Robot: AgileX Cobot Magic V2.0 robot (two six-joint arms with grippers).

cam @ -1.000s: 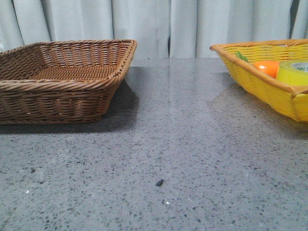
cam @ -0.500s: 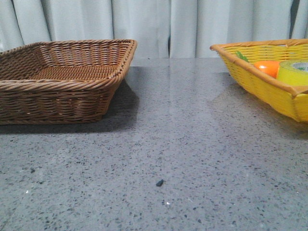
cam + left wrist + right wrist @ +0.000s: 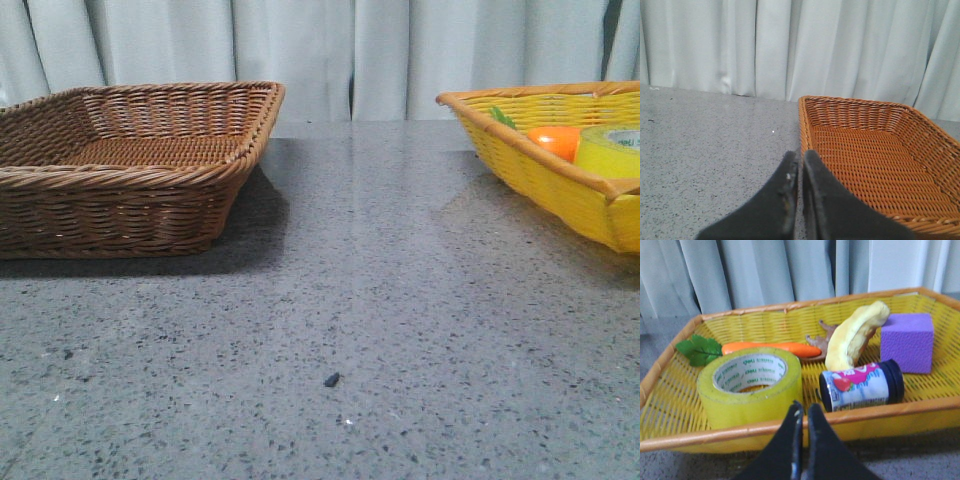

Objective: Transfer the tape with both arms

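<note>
The tape [image 3: 750,387], a wide yellow roll with a white core and green lettering, lies flat in the yellow basket [image 3: 790,427]. In the front view the tape [image 3: 612,150] shows at the far right edge inside the basket [image 3: 540,175]. My right gripper [image 3: 804,410] is shut and empty, just outside the basket's near rim, beside the tape. My left gripper [image 3: 800,157] is shut and empty, over the table next to the brown wicker basket [image 3: 875,155]. Neither gripper shows in the front view.
The yellow basket also holds an orange carrot [image 3: 770,348] with green leaves, a yellow banana [image 3: 852,337], a purple block [image 3: 907,340] and a small lying can [image 3: 860,385]. The brown basket [image 3: 130,165] stands at the left of the grey table. White curtains hang behind.
</note>
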